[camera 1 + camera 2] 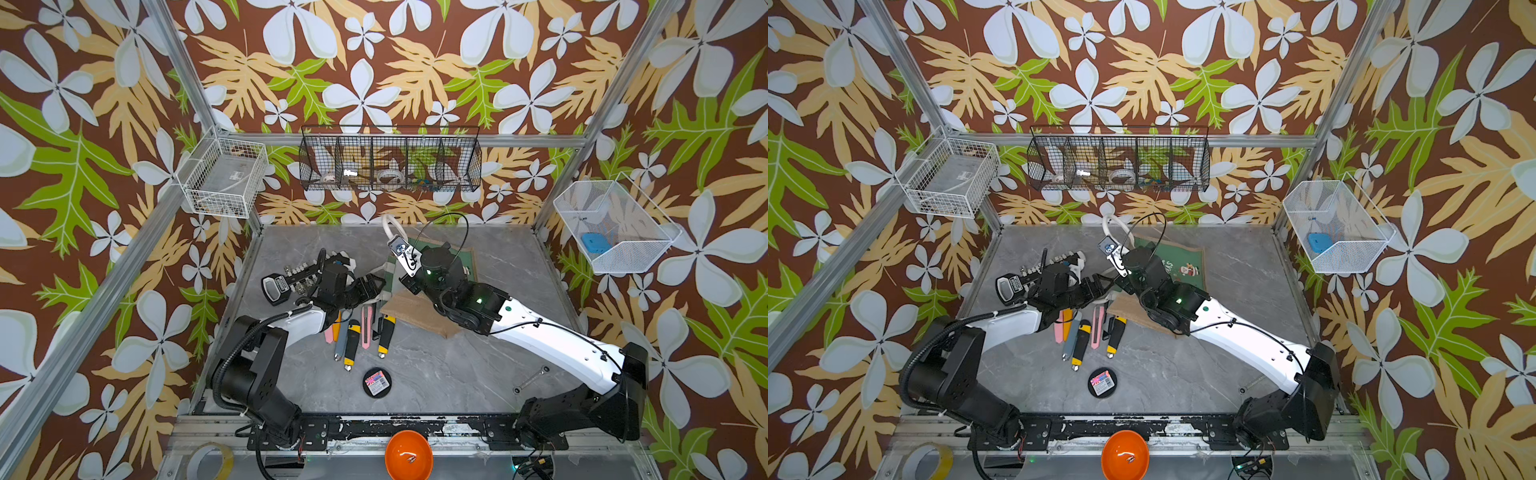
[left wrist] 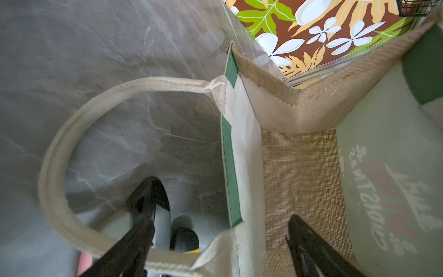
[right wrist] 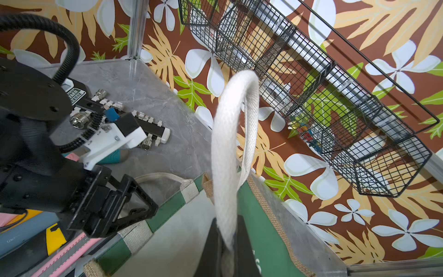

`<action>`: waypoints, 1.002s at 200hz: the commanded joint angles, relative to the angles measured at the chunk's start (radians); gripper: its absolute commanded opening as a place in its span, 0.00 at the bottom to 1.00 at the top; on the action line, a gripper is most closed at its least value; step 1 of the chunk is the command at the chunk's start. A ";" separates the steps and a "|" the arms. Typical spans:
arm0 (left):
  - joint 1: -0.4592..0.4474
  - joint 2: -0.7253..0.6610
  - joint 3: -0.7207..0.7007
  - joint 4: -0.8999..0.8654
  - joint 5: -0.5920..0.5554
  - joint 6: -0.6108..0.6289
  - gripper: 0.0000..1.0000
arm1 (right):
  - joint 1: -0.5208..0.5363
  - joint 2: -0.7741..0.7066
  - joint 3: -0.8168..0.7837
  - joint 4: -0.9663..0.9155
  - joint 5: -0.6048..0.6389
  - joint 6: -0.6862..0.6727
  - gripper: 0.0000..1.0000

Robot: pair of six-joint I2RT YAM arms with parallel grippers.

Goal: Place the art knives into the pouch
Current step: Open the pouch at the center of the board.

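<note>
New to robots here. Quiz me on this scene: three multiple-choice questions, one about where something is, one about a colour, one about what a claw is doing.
1. Where is the blue object? A in a drawer; B in a cup; C in the white mesh basket on the wall.
2. What colour is the printed panel of the pouch? A green; B red; C purple.
3. The right gripper is: A wide open, empty; B shut on the white rope handle; C shut on a sponge.
Answers: 1 C, it shows through the mesh in both top views; 2 A, green surrounds the lettering; 3 B, the handle runs into its closed jaws.
</note>
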 commanded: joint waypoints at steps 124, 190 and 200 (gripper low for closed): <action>-0.038 0.245 0.192 0.056 0.098 -0.084 0.29 | 0.001 -0.036 -0.058 0.115 -0.029 0.011 0.00; -0.059 0.229 0.224 0.050 0.097 -0.075 0.00 | 0.001 -0.081 -0.117 0.140 -0.012 0.036 0.00; -0.065 0.215 0.233 0.030 0.081 -0.061 0.00 | 0.001 -0.090 -0.129 0.142 -0.008 0.047 0.00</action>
